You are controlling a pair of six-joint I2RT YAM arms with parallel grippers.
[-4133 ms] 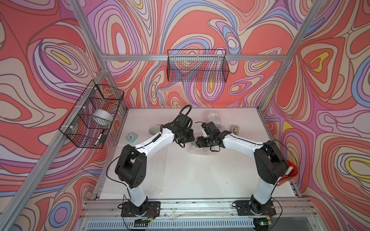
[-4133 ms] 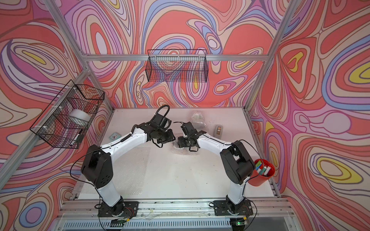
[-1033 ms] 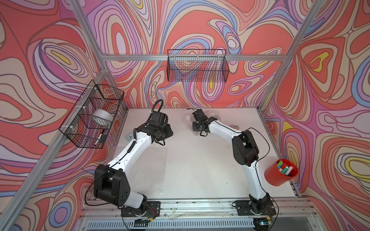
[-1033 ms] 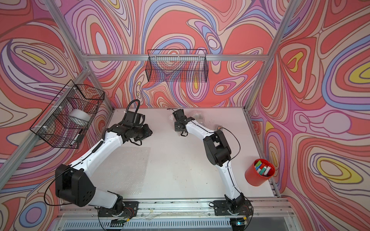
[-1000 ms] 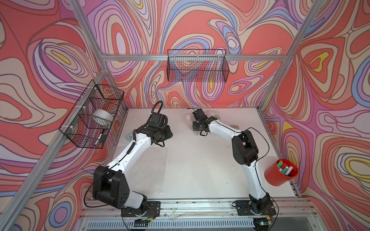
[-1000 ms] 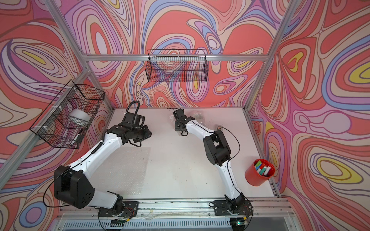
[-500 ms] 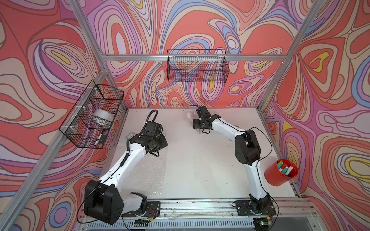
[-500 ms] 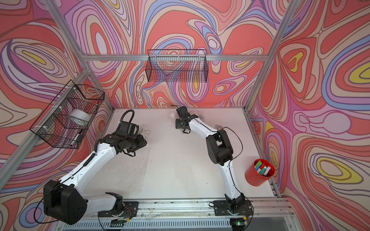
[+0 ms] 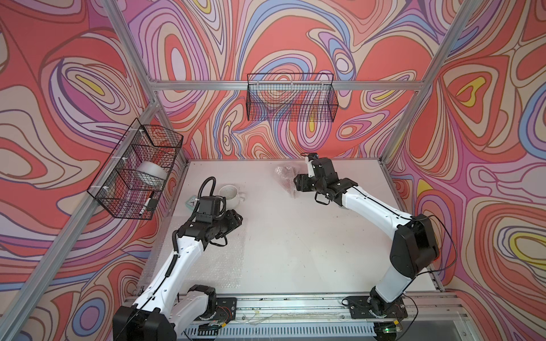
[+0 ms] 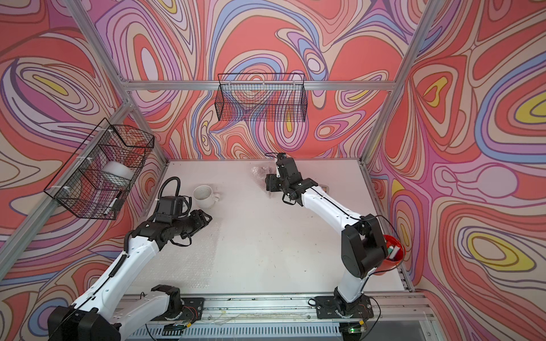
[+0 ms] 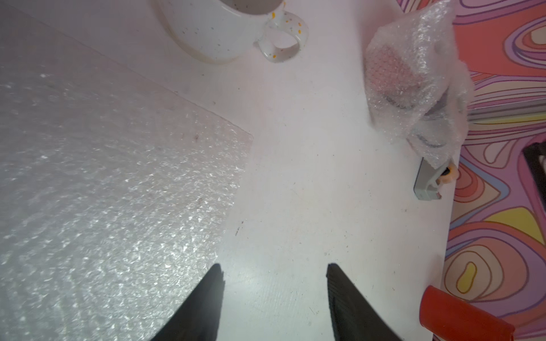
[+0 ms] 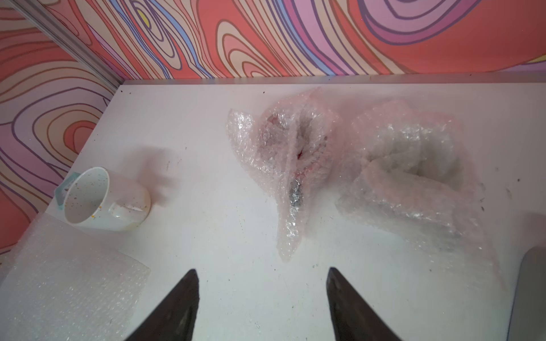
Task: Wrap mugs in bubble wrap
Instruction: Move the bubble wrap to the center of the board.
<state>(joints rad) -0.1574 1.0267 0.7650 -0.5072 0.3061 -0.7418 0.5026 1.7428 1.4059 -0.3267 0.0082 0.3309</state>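
Clearly the left arm is nearer: the white speckled ceramic mug [image 9: 231,195] stands bare just beyond the left arm's fingers [image 11: 204,310], past the far edge of the flat clear bubble-wrap sheet [image 9: 221,265], with its handle turned toward the middle of the surface. Those fingers are spread and empty. The right arm's fingers [image 12: 180,310], also spread and empty, hang by the two bubble-wrapped bundles [image 12: 283,153], well apart from the mug.

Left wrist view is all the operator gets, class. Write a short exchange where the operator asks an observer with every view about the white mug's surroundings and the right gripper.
Operator: Anything hidden near the white mug?
Observer: Yes, a mint-green clock sits close beside it, on its left.
Operator: Is the right gripper holding something?
Observer: No, it is open and empty, facing the pinkish wrapped bundle.
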